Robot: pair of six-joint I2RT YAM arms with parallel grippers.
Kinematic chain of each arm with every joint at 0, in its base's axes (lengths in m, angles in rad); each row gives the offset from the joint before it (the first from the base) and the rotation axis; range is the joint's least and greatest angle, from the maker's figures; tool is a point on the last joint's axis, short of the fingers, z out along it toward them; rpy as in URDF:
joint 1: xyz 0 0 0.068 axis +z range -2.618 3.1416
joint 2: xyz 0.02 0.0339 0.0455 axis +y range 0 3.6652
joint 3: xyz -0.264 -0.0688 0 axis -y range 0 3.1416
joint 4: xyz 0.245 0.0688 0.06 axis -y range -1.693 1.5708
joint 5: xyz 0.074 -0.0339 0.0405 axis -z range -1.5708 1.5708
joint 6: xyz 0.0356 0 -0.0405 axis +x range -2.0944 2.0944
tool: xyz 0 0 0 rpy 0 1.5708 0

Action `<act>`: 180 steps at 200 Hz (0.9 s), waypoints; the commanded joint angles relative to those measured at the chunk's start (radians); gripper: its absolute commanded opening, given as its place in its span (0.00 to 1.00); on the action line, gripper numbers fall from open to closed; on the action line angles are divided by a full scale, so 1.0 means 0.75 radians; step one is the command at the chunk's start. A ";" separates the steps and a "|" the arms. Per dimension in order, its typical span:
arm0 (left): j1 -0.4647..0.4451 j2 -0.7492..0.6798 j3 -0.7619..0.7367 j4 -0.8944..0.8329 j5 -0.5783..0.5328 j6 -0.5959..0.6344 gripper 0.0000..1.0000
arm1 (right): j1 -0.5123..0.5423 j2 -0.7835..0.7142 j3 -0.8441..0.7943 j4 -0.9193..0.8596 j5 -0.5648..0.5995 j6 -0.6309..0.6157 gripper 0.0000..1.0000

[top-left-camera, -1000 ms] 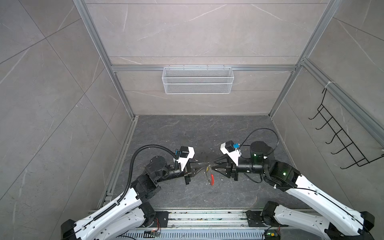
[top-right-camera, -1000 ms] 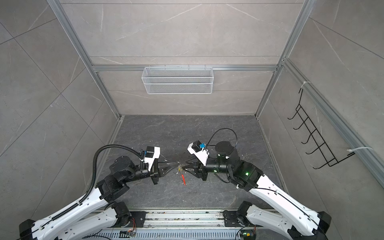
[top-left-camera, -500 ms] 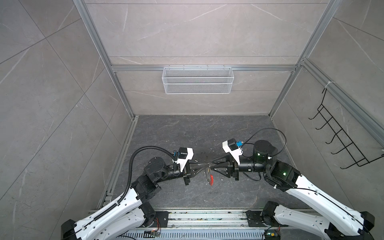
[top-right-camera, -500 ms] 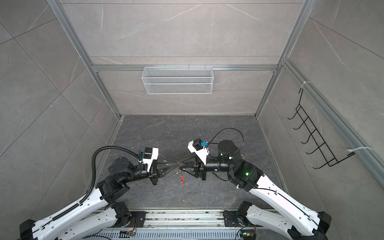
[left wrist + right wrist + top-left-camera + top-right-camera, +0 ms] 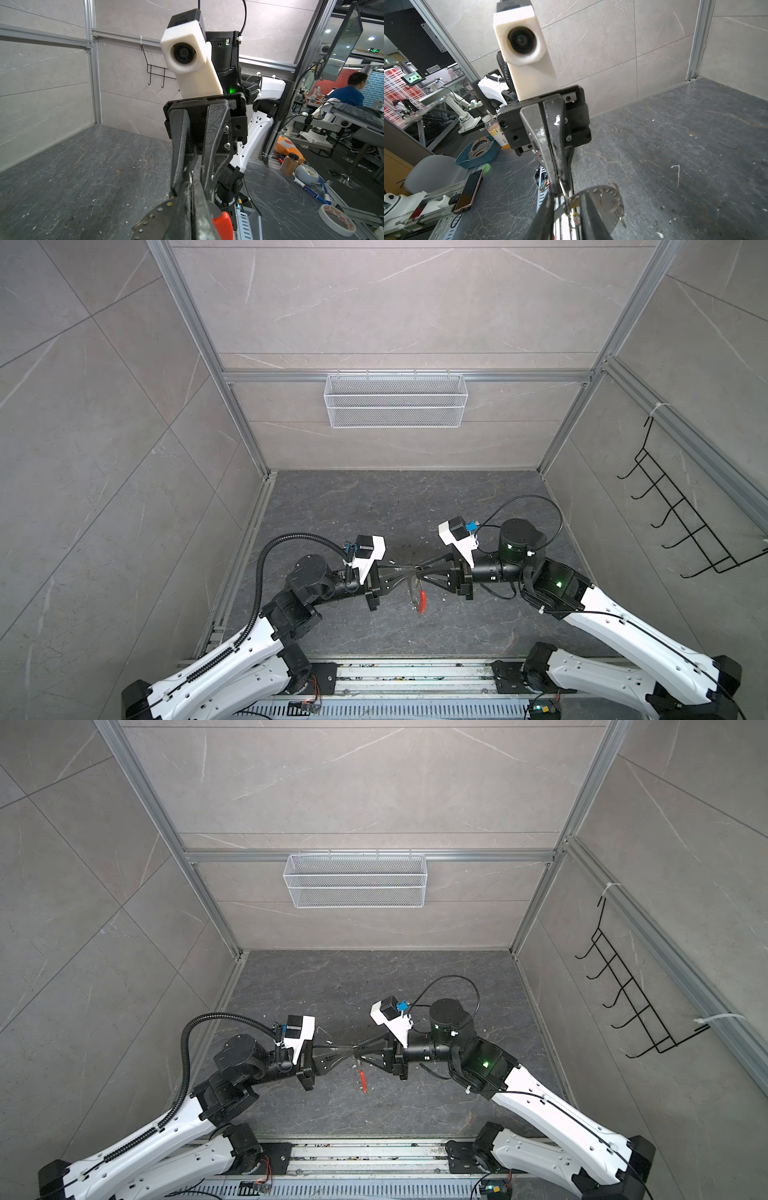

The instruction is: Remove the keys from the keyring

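Left gripper [image 5: 559, 182]: jaws pinched shut on the keyring [image 5: 153, 214], red segment [image 5: 422, 603] hanging below them. Right gripper [image 5: 192, 175]: jaws narrow, tip to tip with the left; whether they grip, we cannot tell. Yellow key [image 5: 574, 204]: between the right jaws. Risk, we judge: right jaws nip band instead of key and drag it from the left pinch. Against a second ago: right jaws narrower, left pinch unchanged.

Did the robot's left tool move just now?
No. The black left tool sits just as far from the white wire basket on the back wall as a second ago.
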 commanded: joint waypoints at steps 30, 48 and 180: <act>0.003 -0.013 0.004 0.078 -0.018 -0.002 0.00 | 0.007 -0.007 -0.020 0.030 -0.022 0.019 0.07; 0.003 -0.002 0.011 0.071 -0.020 -0.009 0.00 | 0.008 -0.009 -0.020 0.030 -0.029 0.024 0.00; 0.003 0.063 0.159 -0.259 0.122 -0.059 0.35 | 0.007 0.166 0.442 -0.892 0.153 -0.299 0.00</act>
